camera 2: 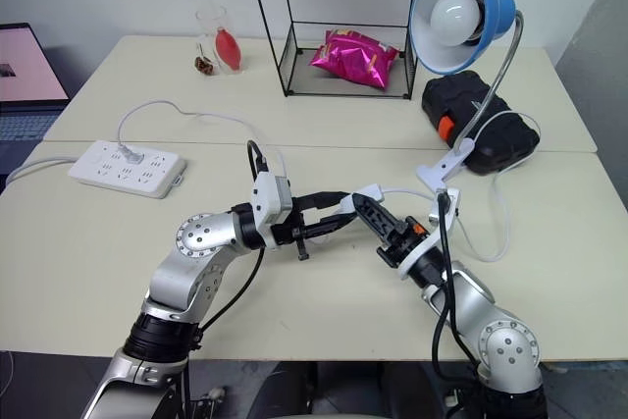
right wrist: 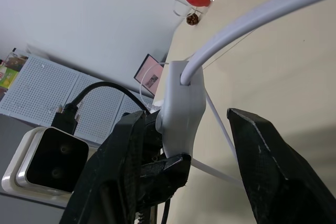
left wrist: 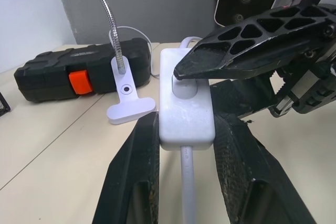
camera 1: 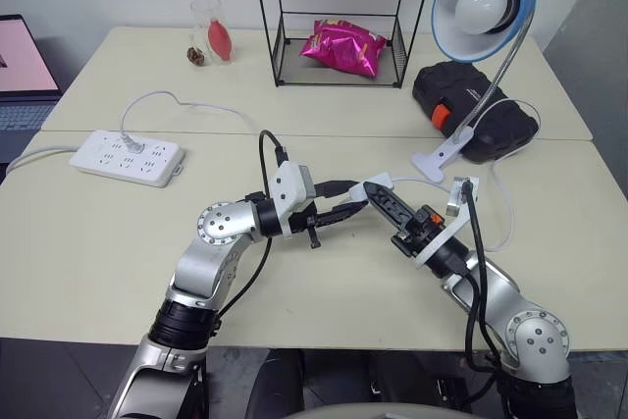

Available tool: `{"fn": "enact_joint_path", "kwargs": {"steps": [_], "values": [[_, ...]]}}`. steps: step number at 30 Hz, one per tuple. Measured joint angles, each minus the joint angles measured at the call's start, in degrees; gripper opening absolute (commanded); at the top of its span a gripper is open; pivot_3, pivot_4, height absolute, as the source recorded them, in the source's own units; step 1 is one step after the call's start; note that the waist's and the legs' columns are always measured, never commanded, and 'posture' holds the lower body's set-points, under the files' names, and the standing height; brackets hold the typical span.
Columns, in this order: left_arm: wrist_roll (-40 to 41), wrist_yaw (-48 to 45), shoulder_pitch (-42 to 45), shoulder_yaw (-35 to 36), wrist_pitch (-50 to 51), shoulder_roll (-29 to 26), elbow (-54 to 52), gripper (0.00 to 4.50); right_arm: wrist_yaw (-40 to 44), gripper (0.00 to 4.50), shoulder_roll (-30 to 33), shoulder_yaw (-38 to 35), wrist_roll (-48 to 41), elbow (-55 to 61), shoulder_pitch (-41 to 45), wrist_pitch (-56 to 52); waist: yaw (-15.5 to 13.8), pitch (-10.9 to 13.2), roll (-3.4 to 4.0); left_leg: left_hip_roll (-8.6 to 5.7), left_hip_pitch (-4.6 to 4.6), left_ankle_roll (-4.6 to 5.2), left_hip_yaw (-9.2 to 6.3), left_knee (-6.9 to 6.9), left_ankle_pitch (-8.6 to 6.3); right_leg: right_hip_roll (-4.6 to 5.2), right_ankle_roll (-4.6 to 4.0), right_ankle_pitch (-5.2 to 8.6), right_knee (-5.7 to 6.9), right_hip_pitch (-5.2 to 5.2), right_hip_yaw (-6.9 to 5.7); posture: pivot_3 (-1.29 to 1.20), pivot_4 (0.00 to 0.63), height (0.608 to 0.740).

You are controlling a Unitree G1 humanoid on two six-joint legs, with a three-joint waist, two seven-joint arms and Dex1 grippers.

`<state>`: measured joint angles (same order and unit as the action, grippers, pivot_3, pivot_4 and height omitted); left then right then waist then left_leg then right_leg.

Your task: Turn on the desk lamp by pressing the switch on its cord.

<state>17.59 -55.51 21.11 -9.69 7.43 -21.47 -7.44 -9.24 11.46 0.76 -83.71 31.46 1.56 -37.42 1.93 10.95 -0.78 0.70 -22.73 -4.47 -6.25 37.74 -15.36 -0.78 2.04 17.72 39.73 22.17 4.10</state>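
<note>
The desk lamp [camera 1: 483,5] has a blue shade and a white bulb, and stands clipped by its white base [camera 1: 439,156] at the back right. Its thin white cord [left wrist: 187,182] runs into the small white switch [left wrist: 186,108]. That switch is held above the table's middle, and my left gripper [left wrist: 186,121] is shut on its two sides. My right gripper [right wrist: 186,114] meets it from the right with its fingers apart. One black fingertip [left wrist: 181,69] rests on the switch's raised button. Whether the bulb is lit cannot be told.
A black case [camera 1: 476,110] with an orange latch lies behind the clip base. A white power strip [camera 1: 128,156] sits at the left. At the back stand a glass and a wire rack [camera 1: 339,76] holding a pink bag [camera 1: 343,46]. A laptop [camera 1: 20,76] is at the far left.
</note>
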Motion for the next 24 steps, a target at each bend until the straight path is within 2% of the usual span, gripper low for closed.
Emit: {"fn": "enact_joint_path", "kwargs": {"steps": [16, 19, 24], "values": [[0.0, 0.0, 0.4, 0.0, 0.0, 0.0, 0.0, 1.09, 0.1, 2.49, 0.2, 0.3, 0.5, 0.0, -0.4, 0.0, 0.0, 0.0, 0.00, 0.00, 0.00, 0.00, 0.00, 0.00, 0.00, 0.00, 0.00, 0.00, 0.00, 0.00, 0.00, 0.00, 0.150, 0.740], [0.0, 0.0, 0.4, 0.0, 0.0, 0.0, 0.0, 1.09, 0.2, 1.96, 0.2, 0.5, 0.5, 0.0, -0.3, 0.0, 0.0, 0.0, 0.00, 0.00, 0.00, 0.00, 0.01, 0.00, 0.00, 0.00, 0.00, 0.00, 0.01, 0.00, 0.01, 0.00, 0.150, 0.740], [-0.2, 0.0, 0.4, -0.1, 0.0, 0.0, 0.0, 1.09, 0.4, 0.81, 0.1, 0.7, 0.4, 0.6, 0.1, 0.0, 0.0, 0.0, 0.00, 0.00, 0.00, 0.00, 0.00, 0.01, 0.00, 0.00, 0.00, 0.00, 0.02, 0.00, 0.00, 0.00, 0.150, 0.740]]}}
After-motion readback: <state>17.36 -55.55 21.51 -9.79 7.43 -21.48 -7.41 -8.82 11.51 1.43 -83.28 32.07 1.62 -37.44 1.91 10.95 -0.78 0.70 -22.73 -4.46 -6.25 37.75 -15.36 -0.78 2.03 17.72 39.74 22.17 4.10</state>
